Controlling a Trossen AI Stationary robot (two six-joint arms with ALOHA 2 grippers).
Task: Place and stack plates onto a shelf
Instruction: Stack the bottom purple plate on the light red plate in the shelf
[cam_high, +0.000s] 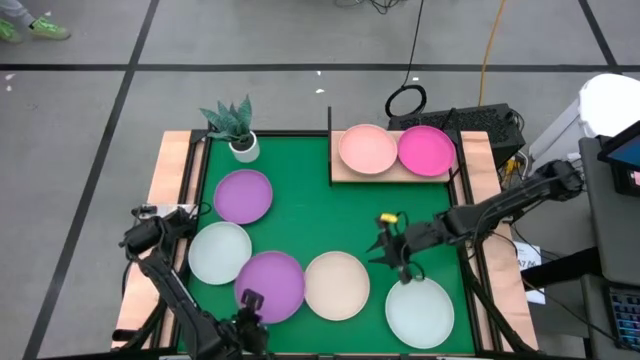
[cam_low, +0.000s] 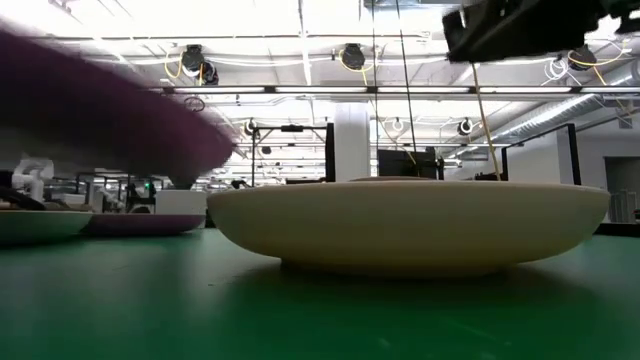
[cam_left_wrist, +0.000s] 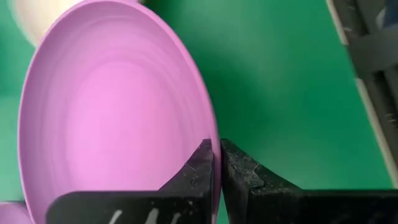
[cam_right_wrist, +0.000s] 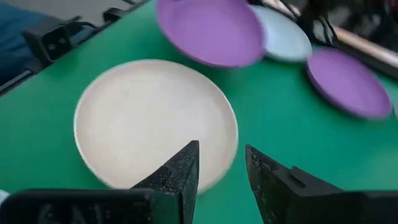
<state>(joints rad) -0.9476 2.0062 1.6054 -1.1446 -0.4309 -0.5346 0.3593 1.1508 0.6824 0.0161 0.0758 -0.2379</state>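
My left gripper (cam_high: 250, 303) (cam_left_wrist: 216, 155) is at the near edge of the green mat, shut on a purple plate (cam_high: 275, 280) (cam_left_wrist: 118, 112), which also shows raised in the right wrist view (cam_right_wrist: 211, 28) and the low view (cam_low: 100, 110). My right gripper (cam_high: 397, 258) (cam_right_wrist: 221, 165) hangs open above the mat, just off the right side of the cream plate (cam_high: 337, 285) (cam_right_wrist: 149, 118), touching nothing. The shelf (cam_high: 345, 175) sits at the far right with a salmon plate (cam_high: 368, 148) and a hot pink plate (cam_high: 426, 150) lying flat on it. My left gripper pinches the purple plate's near rim (cam_left_wrist: 211, 134), one finger on the inner side of the rim and one on the outer. The fingers come from the table's near side. The plate is lifted clear of the mat and reaches away from the fingers.
A second purple plate (cam_high: 243, 196), a pale mint plate (cam_high: 220, 252) and a whitish plate (cam_high: 420, 312) lie flat on the mat. A small potted plant (cam_high: 240, 140) stands at the far left corner. Open green mat lies between the plates and the shelf.
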